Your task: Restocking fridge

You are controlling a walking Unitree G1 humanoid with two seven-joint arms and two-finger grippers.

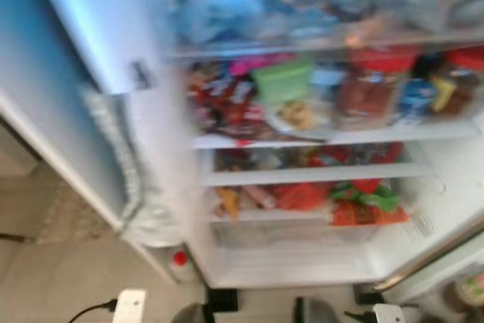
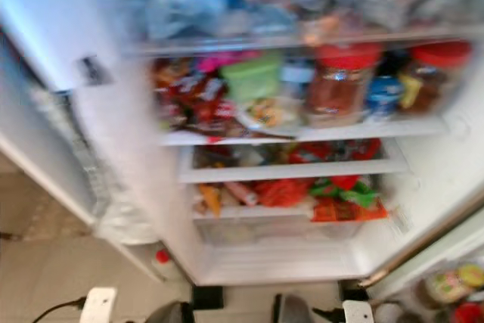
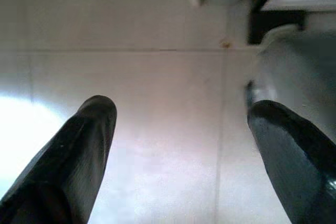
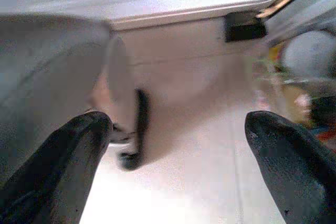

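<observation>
Down by the floor, both arms hang idle: the left gripper (image 3: 178,145) has its two black fingers (image 3: 79,145) spread wide with nothing between them, pointing at pale floor tile (image 3: 157,103), and the right gripper (image 4: 178,156) likewise stands open and empty, aimed at the floor near the foot of the fridge (image 1: 302,262). Neither holds anything to stock. Outward and upward from them, the fridge stands open straight ahead, its door (image 1: 68,73) swung out on the robot's right, and the shelves run crosswise to the robot. The upper shelf (image 1: 340,134) is crowded with a green lidded tub (image 1: 283,81), red-capped jars (image 1: 370,88) and packets; the shelves below carry more red, orange and green packets (image 1: 363,202), while the lowest drawer (image 1: 295,236) looks nearly bare. Blur keeps the labels unreadable. By my reading, the move ahead turns on height: the shelves lie above and in front of both grippers, about equally far from each, so either arm must rise and reach forward, and an item to stock has yet to be fetched.
</observation>
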